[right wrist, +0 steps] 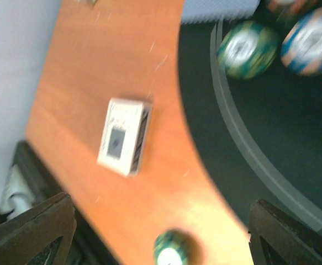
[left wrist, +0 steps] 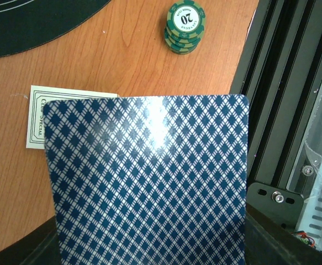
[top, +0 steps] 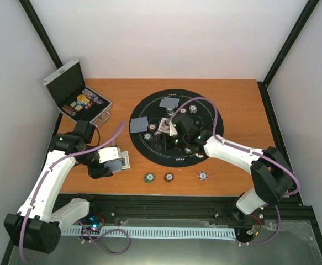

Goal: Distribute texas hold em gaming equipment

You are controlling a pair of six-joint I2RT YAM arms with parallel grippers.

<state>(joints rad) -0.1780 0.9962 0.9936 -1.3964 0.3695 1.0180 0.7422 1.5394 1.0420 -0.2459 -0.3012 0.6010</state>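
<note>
1. The left gripper [top: 110, 163] was closed on the sides of a deck of blue-backed playing cards [left wrist: 149, 182]. It held the deck over the wooden table [top: 238, 110], just off the near-left rim of the round black mat [top: 147, 107]. Its fingers showed at both sides of the deck in the left wrist view.
2. The deck was glossy on top, so a light edge hold could have let it pivot or slip out during a swing toward a seat.
3. The card box [left wrist: 39, 118] lay on the table partly under the deck. A low release there would likely have dropped the deck onto the box.
4. A green chip stack [left wrist: 185, 25] stood near, in a row with a brown-red chip [top: 168, 177] and a purple-white chip [top: 202, 175]. A low sweep could have scattered them.
5. The right gripper [top: 173, 128] hung over the mat, fingers spread and empty. Chips [right wrist: 246, 48] and a dealt card [top: 140, 124] crowded it, so the two arms risked clashing there.
6. The open silver case [top: 75, 96] sat well apart at the far left.
</note>
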